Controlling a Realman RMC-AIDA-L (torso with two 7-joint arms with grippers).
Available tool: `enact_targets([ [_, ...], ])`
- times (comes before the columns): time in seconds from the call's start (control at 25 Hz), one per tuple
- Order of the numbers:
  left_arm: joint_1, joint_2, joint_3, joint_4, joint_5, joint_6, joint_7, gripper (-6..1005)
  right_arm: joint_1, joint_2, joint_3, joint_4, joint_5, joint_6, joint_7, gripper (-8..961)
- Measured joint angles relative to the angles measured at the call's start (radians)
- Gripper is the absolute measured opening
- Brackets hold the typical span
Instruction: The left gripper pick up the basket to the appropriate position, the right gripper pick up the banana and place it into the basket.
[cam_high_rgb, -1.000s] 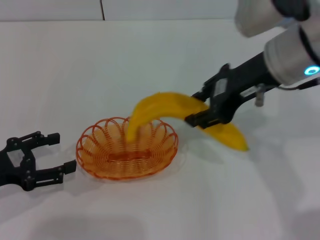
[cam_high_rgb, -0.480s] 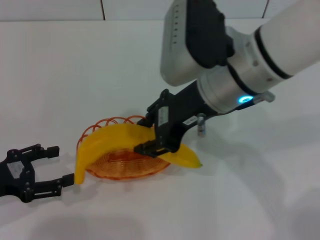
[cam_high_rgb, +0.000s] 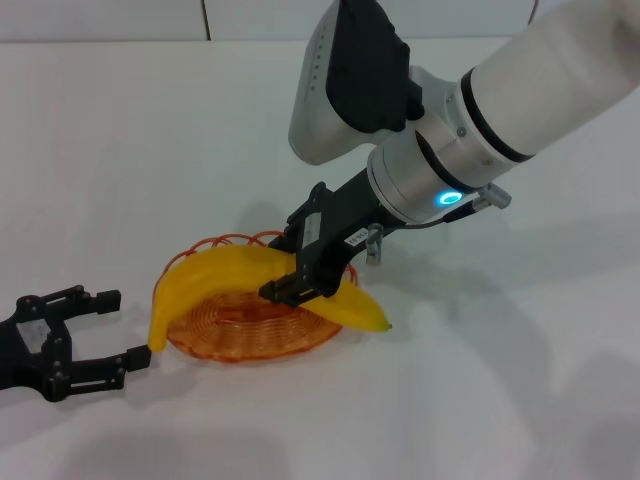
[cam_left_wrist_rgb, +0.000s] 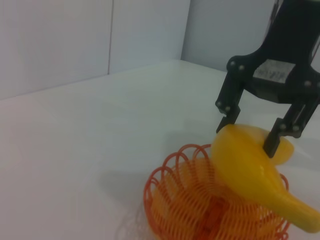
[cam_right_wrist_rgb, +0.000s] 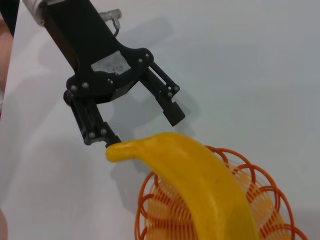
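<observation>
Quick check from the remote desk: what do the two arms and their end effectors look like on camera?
The right arm has glossy white links, a dark wrist housing, a silver collar and a glowing cyan ring light. Its right end effector is matte black, with two slim bolted fingers, a white label and a small silver fitting beside it. The left end effector is the same black, bolted, two-fingered design; its arm is out of frame.

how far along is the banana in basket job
Done: the basket sits on the table, and the open left gripper is clear of it. In hand: the right gripper grips the banana across the basket, both ends overhanging the rim. Left: release and pull away.
</observation>
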Motion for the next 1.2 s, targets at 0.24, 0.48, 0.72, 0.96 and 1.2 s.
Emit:
enact_targets([
  [0.24, 0.000, 0.000, 0.000, 0.000, 0.000, 0.000, 0.000, 867, 0.006, -0.002, 0.006, 0.032, 0.026, 0.005, -0.019, 654],
  [0.48, -0.002, -0.001, 0.000, 0.000, 0.000, 0.000, -0.009, 865, 0.013, -0.003, 0.020, 0.072, 0.063, 0.007, -0.054, 672],
  [0.72, -0.002, -0.001, 0.000, 0.000, 0.000, 0.000, -0.010, 863, 0.007, -0.005, 0.064, 0.069, 0.065, 0.006, -0.055, 702],
  [0.96, 0.001, -0.002, 0.000, 0.000, 0.000, 0.000, -0.010, 861, 0.004, -0.007, 0.084, 0.061, 0.065, -0.008, -0.055, 768],
  [1.2, 0.008, -0.001, -0.006, 0.000, 0.015, 0.000, -0.007, 860, -0.088, -0.015, 0.237, -0.038, 0.057, -0.110, -0.073, 766],
])
